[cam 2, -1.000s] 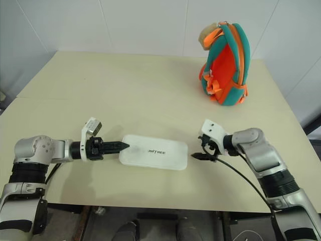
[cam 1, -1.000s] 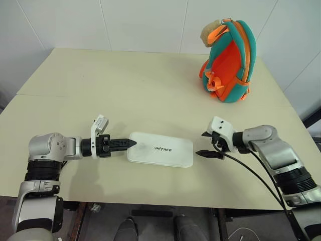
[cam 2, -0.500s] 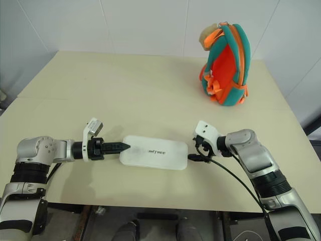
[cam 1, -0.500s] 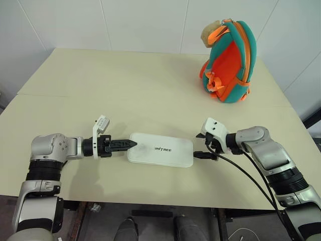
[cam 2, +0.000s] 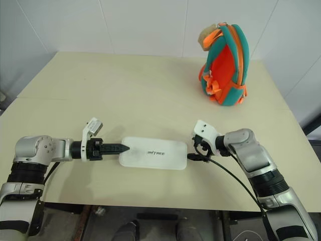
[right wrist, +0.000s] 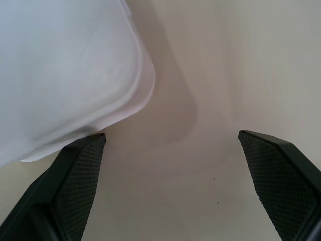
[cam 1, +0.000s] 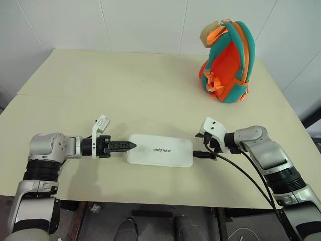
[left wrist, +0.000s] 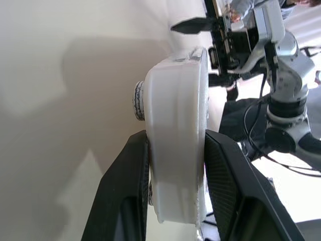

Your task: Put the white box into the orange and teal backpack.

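Tabletop (cam 1: 150, 90): left gripper (cam 1: 131, 144) jaws clamp white box (cam 1: 159, 150) (level); right gripper (cam 1: 200, 153) agape beside it.

Box (left wrist: 175, 145) far end hidden behind own near edge in left wrist view; lower end in full view. Box only a corner in right wrist view, rest cut off. Backpack (cam 1: 228, 60) opening not visible. Box lettering partly legible.

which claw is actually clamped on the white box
The left claw: its fingers press both faces of the white box at its end. The right claw stands wide open at the box's other end, gripping nothing.
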